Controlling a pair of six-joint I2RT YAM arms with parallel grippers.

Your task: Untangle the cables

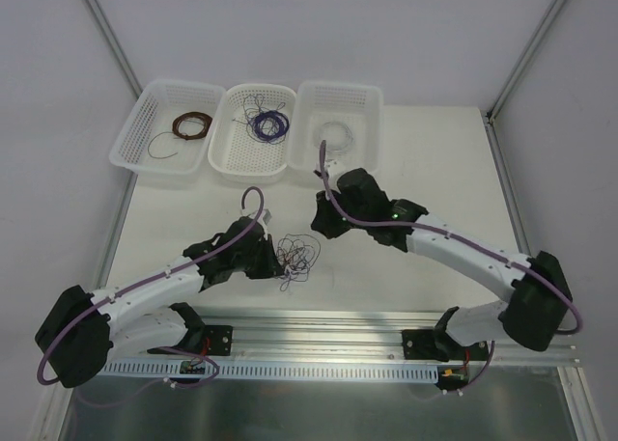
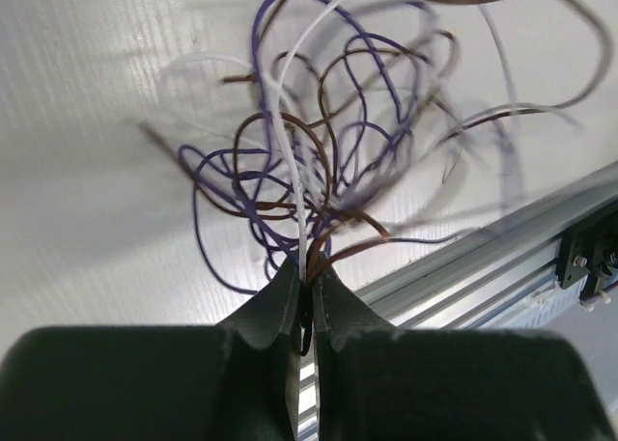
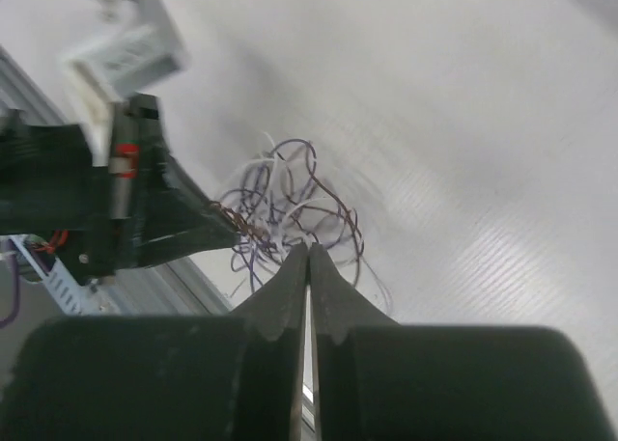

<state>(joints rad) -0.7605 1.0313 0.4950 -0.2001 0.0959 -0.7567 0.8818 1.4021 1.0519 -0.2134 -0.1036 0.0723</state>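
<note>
Broadly, the white surface [image 1: 425,161] lies bare on its right half and in the strip between the three baskets [image 1: 251,166] along its far edge and the arms. A metal rail [image 1: 328,330] borders the near edge. The left gripper [image 2: 307,267], pressed together, pinches the cables [image 1: 297,258] at their left side, near the rail. The right gripper [image 3: 307,250], fingers pressed together, points at the tangle's far right side; whether it holds a strand cannot be told.

The left arm [image 1: 145,291] and right arm [image 1: 463,248] angled inward, wrists near each other. The left tool [image 2: 307,279] pinched the cables [image 2: 323,161]; the right tool [image 3: 307,256], slightly farther and to the right, had its jaws pressed together.
</note>
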